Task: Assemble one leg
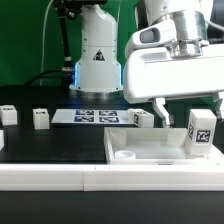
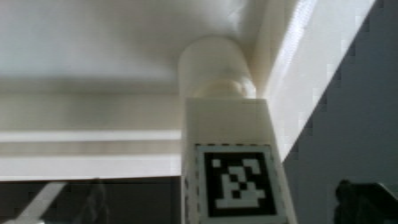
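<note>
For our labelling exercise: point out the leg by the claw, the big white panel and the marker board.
leg (image 1: 200,131): exterior view, its tagged side face.
white panel (image 1: 160,146): exterior view, its bare top face.
marker board (image 1: 61,116): exterior view, its bare end, beside the tags.

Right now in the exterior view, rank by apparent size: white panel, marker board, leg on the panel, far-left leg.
1. white panel
2. marker board
3. leg on the panel
4. far-left leg
Ranks 3 and 4 are unsure: the leg on the panel is nearer the camera.

White glossy arm (image 1: 170,65); base (image 1: 100,78) with black triangle mark (image 1: 98,57), blue glow (image 1: 74,72).
</note>
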You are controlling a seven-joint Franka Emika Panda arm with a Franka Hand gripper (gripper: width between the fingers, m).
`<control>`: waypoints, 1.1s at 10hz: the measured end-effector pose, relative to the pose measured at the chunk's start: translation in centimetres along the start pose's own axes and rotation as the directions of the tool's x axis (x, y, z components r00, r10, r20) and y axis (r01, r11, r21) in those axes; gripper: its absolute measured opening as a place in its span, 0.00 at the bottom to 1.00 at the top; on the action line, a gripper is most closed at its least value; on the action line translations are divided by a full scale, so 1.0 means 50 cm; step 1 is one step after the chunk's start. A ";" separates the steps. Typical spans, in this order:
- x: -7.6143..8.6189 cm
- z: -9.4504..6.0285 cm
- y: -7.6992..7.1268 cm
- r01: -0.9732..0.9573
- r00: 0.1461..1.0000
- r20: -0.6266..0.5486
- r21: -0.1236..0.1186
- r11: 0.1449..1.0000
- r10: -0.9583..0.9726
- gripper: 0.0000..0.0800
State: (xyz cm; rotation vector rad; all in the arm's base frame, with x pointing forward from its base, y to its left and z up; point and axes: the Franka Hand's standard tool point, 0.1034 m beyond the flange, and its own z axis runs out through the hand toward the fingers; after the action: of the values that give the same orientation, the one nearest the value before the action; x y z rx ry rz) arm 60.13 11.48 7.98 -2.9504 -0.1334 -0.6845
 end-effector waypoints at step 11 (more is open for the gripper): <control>0.002 0.005 -0.024 -0.042 0.871 0.491 0.110 0.993 -0.017 0.81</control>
State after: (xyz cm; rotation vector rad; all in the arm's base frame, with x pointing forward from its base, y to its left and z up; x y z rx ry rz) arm 60.22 12.70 7.92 -2.9334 -0.1869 0.0946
